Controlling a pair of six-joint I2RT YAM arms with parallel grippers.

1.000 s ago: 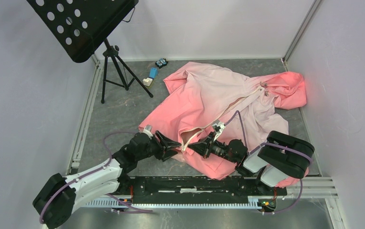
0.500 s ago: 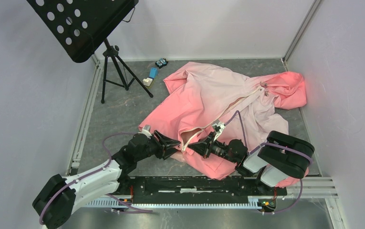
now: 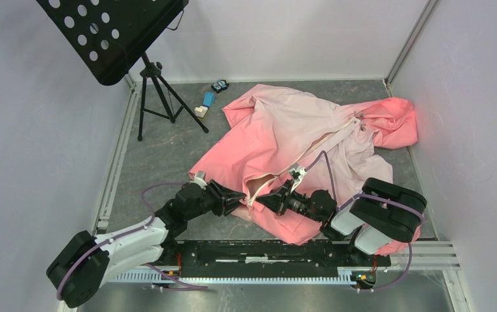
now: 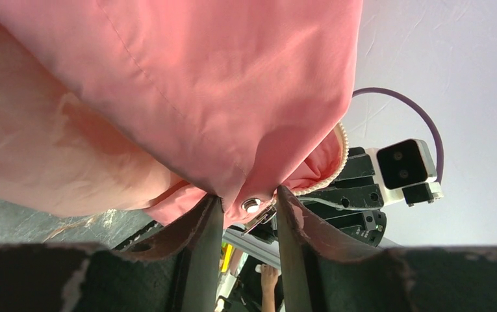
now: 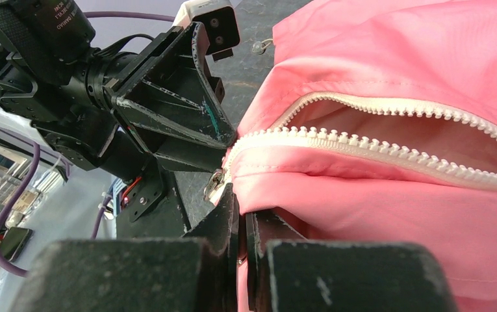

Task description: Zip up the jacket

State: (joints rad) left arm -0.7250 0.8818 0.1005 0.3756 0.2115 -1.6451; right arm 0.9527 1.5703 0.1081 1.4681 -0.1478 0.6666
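The pink jacket [image 3: 291, 130] lies crumpled on the grey floor, hood at the far right. Its cream zipper strip [image 3: 327, 146] runs from the collar down to the near hem and gapes open near the bottom [image 5: 375, 149]. My right gripper [image 5: 240, 208] is shut on the hem fabric just below the metal slider [image 5: 214, 184]. My left gripper [image 4: 249, 195] is open, with its fingers on either side of the hem corner, where a silver snap [image 4: 252, 205] and the zipper pull [image 4: 265, 218] hang. In the top view both grippers [image 3: 242, 197] [image 3: 263, 200] meet at the hem.
A black music stand [image 3: 112, 32] on a tripod [image 3: 158, 97] stands at the back left. Small blocks [image 3: 205, 101] lie beside it on the floor. White walls enclose the cell, and the arms' mounting rail [image 3: 284, 253] runs along the near edge.
The left arm has shifted slightly at its elbow. The jacket and the right arm have not visibly moved.
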